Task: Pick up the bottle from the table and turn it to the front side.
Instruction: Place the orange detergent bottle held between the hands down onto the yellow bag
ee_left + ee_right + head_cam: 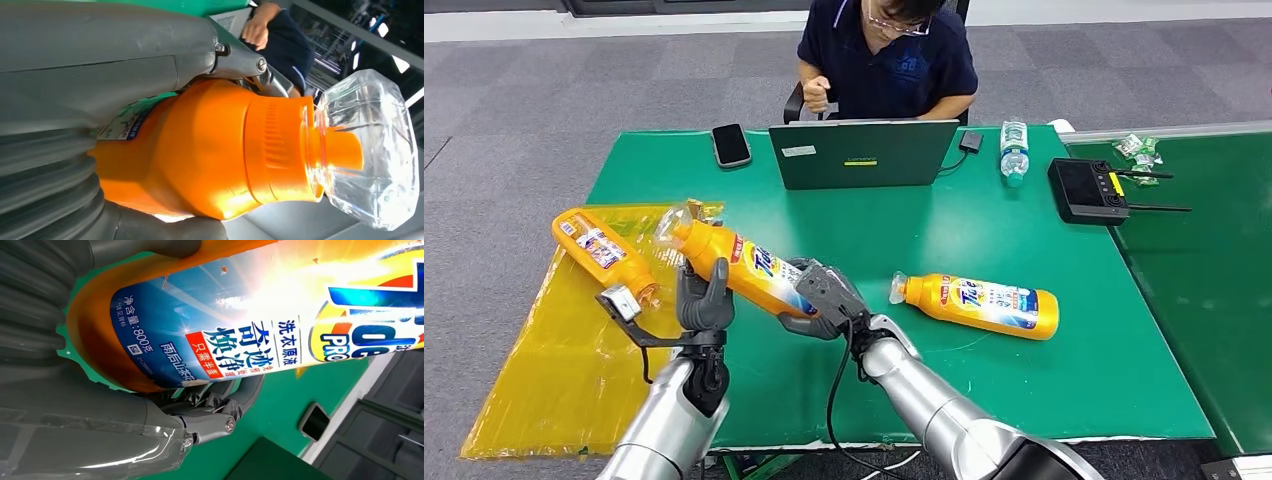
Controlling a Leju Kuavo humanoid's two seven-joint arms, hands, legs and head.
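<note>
While it hangs above the green table point(1024, 390), the orange bottle point(744, 270) is held by the left hand point(704, 300) near its cap and the right hand point(824, 297) at its bottom end.

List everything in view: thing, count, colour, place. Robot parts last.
held detergent bottle: 1, orange, clear cap, above the table's near left, in both hands
lying detergent bottles: 2, orange; one on the table, one on the yellow sheet
yellow sheet: 1, left of table
table: 1, green
laptop: 1, dark, far side
phone: 1, black, beside laptop
water bottle: 1, clear, right of laptop
controller: 1, black, right edge
person: 1, seated behind laptop
left hand: grips the bottle's neck end
right hand: grips its base end
</note>
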